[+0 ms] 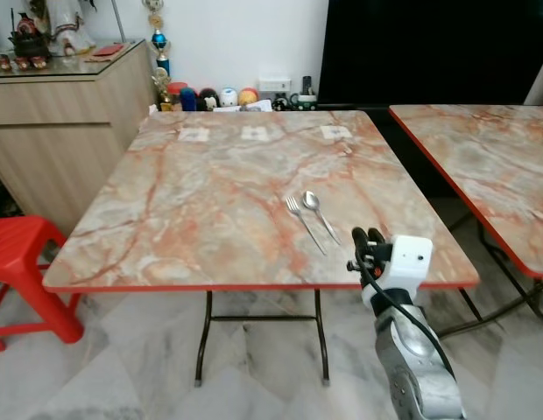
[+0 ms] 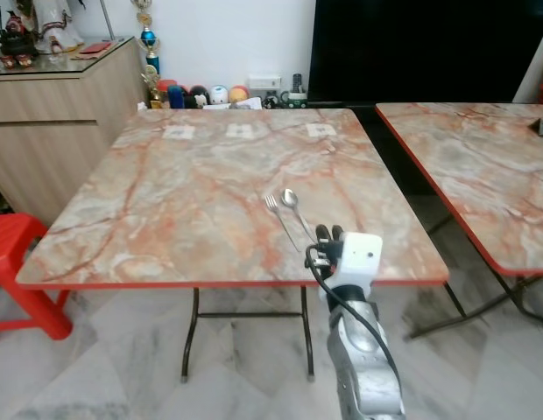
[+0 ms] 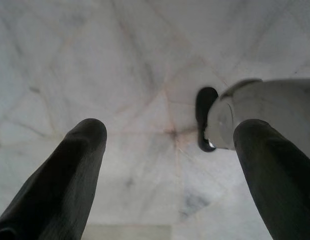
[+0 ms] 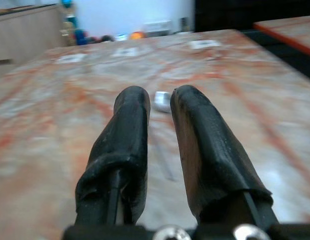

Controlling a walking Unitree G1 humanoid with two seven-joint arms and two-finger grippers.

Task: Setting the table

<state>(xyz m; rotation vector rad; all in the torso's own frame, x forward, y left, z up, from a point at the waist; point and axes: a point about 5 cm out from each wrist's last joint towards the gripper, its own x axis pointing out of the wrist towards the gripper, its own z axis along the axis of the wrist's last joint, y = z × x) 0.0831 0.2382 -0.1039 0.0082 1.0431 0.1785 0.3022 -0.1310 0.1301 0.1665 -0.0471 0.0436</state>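
Cutlery is lying on the marbled pink-and-grey tabletop with the red edge [image 1: 210, 192]: a slim silver metal fork [image 1: 303, 220] and a silver metal spoon [image 1: 319, 213], side by side and close together, handles pointing toward the near edge, right of centre. Both are looking thin, flat and glossy, so I am expecting little purchase under the handles.

I am holding the right gripper [image 1: 367, 236] at the near table edge, just short of the handle ends. Its two black fingers [image 4: 130, 130] are nearly closed with a narrow gap between them, grasping nothing. In the right wrist view the spoon bowl is showing between the fingertips, farther along the tabletop.

For the step in hand, I am judging it best to keep the approach low and aligned with one handle, taking one piece and not nudging its neighbour.

The left gripper [image 3: 170, 145] is hanging idle over the pale marble floor [image 3: 120, 60], fingers spread apart and empty.

A red plastic stool [image 1: 22, 262] is standing beside the table's left corner.
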